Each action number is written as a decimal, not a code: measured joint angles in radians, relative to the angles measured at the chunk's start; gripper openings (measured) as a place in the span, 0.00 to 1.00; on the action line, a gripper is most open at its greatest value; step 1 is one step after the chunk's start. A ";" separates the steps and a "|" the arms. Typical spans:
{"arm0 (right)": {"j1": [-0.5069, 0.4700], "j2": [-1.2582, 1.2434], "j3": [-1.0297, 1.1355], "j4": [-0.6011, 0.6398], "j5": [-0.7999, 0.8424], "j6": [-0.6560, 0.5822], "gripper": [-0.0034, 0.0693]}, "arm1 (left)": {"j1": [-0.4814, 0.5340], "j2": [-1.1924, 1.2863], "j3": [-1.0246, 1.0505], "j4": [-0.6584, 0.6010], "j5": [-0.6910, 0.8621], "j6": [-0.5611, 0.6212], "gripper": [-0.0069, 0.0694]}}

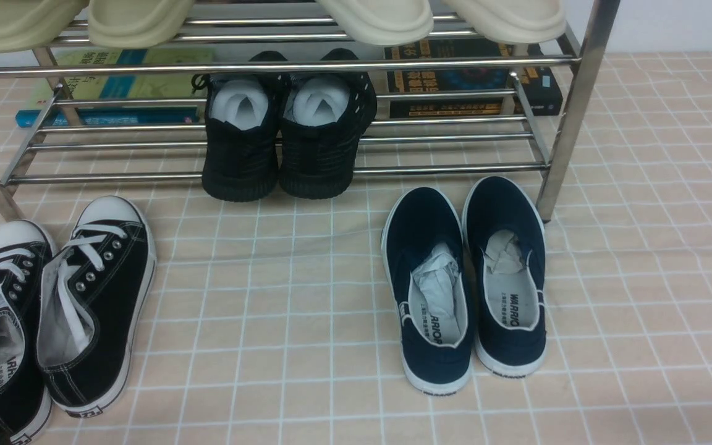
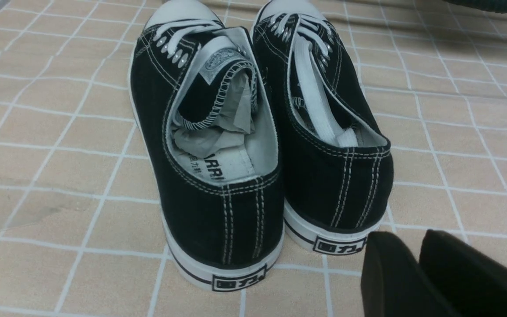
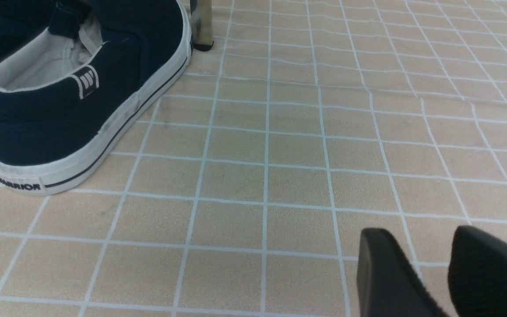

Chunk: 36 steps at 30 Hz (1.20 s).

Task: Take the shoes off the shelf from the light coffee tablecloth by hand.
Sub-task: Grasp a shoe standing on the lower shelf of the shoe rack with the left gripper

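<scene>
black knit sneakers sit on the rack's lower tier, both tools empty

nearest, at the far left edge of the front view's bottom, a small dark tip pokes in; which part it is cannot be told. the left tool [image 2: 412, 240] has its fingers slightly spread, with nothing between them, near the heels of the black canvas lace-ups [image 1: 93, 309]. the right tool [image 3: 420, 237] is spread wider, also holding nothing, over the light coffee tablecloth [image 1: 306, 346], whose thin white lines form a grid of squares.

the lace-ups stand side by side on the cloth at the near left, white toe caps pointing away. at the near right, the navy slip-ons [image 1: 507, 337] stand on the cloth with their toes also pointing away, pale paper tucked inside them.

farther off stands the chrome shoe rack [image 1: 569, 130], its legs on the cloth. around the middle of its lower tier sit the black knit sneakers [image 1: 241, 161], side by side, heels to the near side, white stuffing in their openings. on its upper tier are cream-coloured shoes [image 1: 381, 21], two at the left and two at the right, cut off by the view. beyond the lower tier, a green-and-blue book [image 1: 109, 89] lies at the left and dark books [image 1: 449, 80] at the right.
</scene>
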<state>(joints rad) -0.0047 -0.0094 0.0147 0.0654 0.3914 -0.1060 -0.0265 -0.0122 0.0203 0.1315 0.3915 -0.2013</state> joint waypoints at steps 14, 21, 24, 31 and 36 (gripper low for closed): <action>0.000 0.000 0.000 0.000 0.000 0.000 0.38 | 0.000 0.000 0.001 0.100 0.001 0.000 0.29; 0.000 0.000 0.000 0.000 0.000 0.000 0.38 | 0.000 0.000 0.001 0.047 -0.005 -0.058 0.30; 0.000 0.000 0.000 0.000 0.000 0.000 0.38 | 0.000 0.000 0.007 -0.110 -0.045 -0.210 0.30; 0.000 0.000 0.000 0.000 0.000 0.000 0.38 | 0.000 0.000 0.007 -0.439 -0.152 -0.547 0.31; 0.000 0.000 0.000 0.000 0.000 0.000 0.38 | 0.000 0.000 0.007 -0.486 -0.200 -0.595 0.31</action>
<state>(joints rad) -0.0047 -0.0094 0.0147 0.0654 0.3914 -0.1060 -0.0265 -0.0122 0.0277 -0.3549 0.1911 -0.7966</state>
